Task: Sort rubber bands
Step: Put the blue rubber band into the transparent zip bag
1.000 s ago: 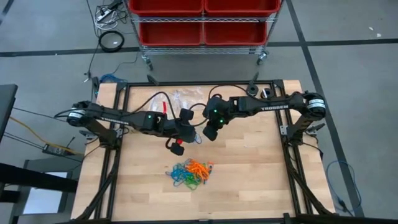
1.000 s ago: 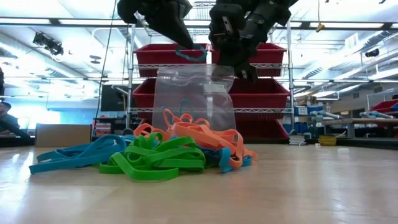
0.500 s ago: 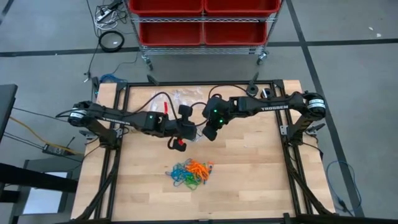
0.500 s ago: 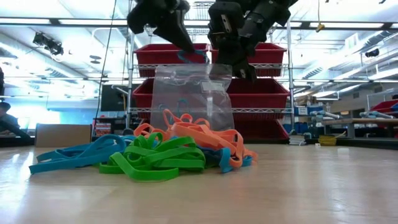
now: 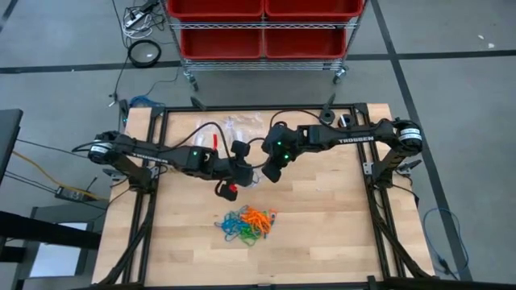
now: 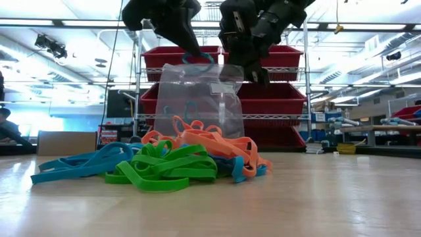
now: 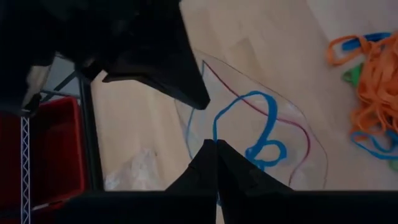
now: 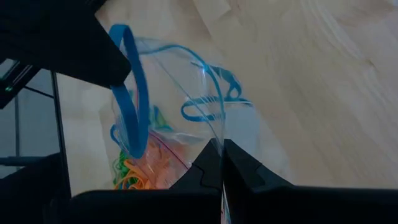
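Note:
A clear plastic bag (image 6: 197,99) hangs between my two grippers above the table's middle, with blue rubber bands (image 8: 211,93) inside it. My left gripper (image 7: 214,152) is shut on one blue band (image 8: 135,106) at the bag's mouth. My right gripper (image 8: 221,152) is shut on the bag's rim. In the high view, the left gripper (image 5: 246,176) and right gripper (image 5: 264,174) nearly meet. A pile of orange, blue and green rubber bands (image 5: 246,225) lies on the table, nearer the front edge. My left gripper pinches a blue rubber band (image 7: 215,130) between its two fingertips, slanting down from the table's left. The band hangs as a loop below the fingers, down into the bag's open mouth (image 6: 197,60). My right gripper pinches the bag's top rim (image 8: 214,130) between its two fingers, slanting down from the table's right. The bag hangs below the fingers with its mouth up. The rubber band pile hides its lower end in the low view.
Spare clear bags (image 5: 238,125) lie at the table's far edge, with black cables (image 5: 201,129) beside them. A black frame (image 5: 153,201) runs along the table's sides. A rack of red bins (image 5: 262,36) stands beyond the far edge. Bare wood lies right of the pile.
My left gripper has swung a little toward the right gripper and back, turning slightly. It has kept the blue band at the bag's mouth. The bag's top has shifted a little with it. My right gripper has kept still.

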{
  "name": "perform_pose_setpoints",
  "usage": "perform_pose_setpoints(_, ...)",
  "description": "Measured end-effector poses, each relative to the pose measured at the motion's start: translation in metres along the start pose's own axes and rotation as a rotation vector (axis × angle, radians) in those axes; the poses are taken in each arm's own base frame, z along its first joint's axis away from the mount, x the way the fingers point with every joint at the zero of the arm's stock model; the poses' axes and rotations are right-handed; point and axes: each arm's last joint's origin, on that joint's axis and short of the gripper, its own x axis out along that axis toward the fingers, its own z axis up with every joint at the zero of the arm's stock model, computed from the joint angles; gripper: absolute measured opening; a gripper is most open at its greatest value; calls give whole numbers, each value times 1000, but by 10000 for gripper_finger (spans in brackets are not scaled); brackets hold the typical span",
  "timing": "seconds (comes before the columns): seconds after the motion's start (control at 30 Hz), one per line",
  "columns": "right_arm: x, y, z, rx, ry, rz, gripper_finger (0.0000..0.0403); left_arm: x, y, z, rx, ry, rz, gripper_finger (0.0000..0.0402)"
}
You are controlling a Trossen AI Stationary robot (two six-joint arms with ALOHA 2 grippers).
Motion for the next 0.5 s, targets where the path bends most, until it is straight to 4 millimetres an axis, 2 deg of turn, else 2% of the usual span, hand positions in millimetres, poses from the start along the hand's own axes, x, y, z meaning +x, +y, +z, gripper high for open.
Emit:
perform_pose_setpoints(0.23, 0, 1, 1, 6, -1, 23, 0, 3, -2, -3, 29, 57, 27, 10)
perform_pose_setpoints(0.5, 0, 1, 1, 11, -4, 34, 0, 19, -10, -8, 80, 194, 91, 11)
